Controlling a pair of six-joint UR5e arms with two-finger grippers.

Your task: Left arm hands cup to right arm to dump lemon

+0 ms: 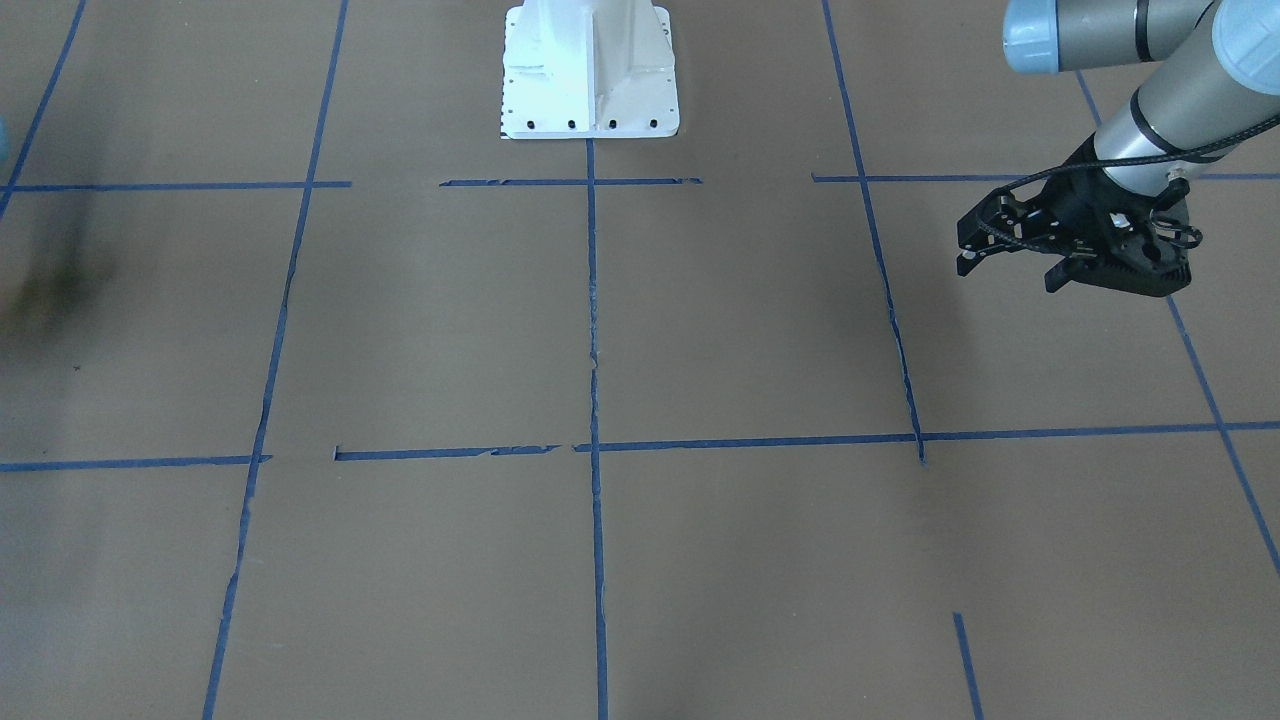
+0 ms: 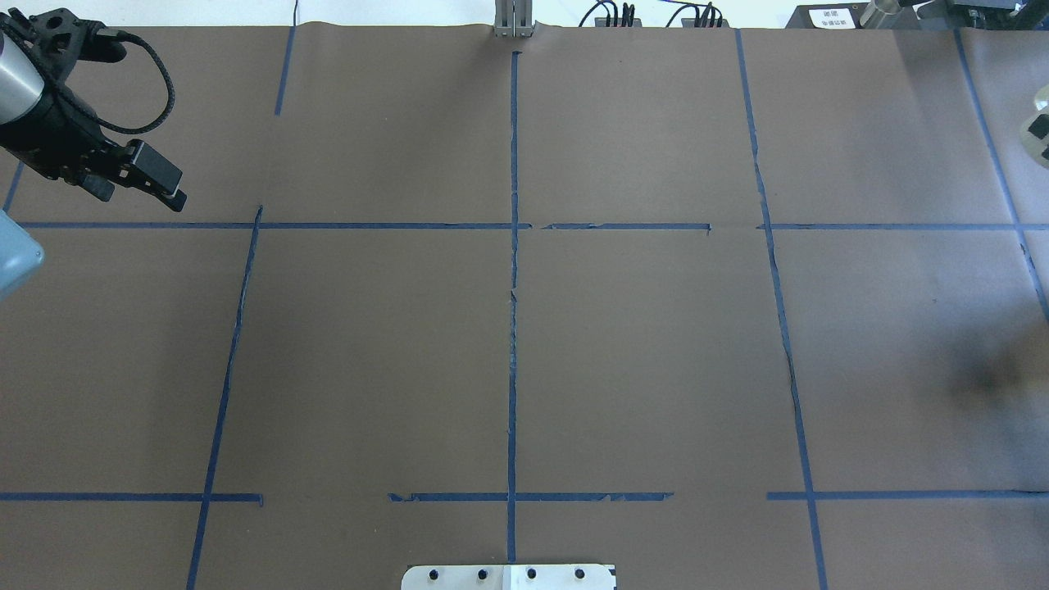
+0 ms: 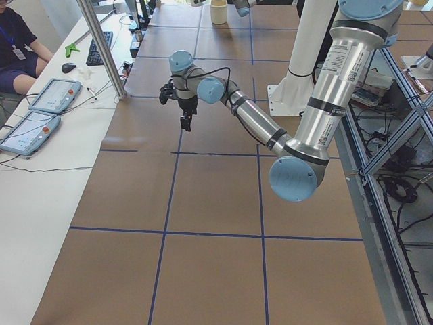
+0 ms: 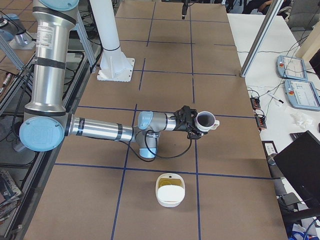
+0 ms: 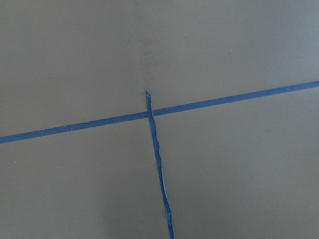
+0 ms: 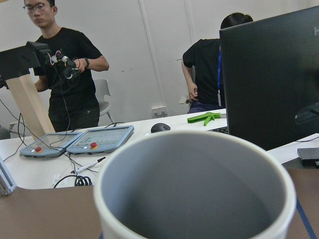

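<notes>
The cup is a white mug with a grey inside. It sits upright in my right gripper near the table's far right side, handle pointing away from the arm. The right wrist view looks into its mouth, which looks empty, and the fingers are hidden there. A white container with a yellowish inside stands on the table in front of that arm. My left gripper is open and empty above the table's far left part. It also shows in the overhead view. The cup also shows small in the exterior left view.
The white robot base stands at the middle of the table's near edge. Blue tape lines cross the brown table. Two operators, teach pendants and a dark monitor are at the desk beyond the far edge.
</notes>
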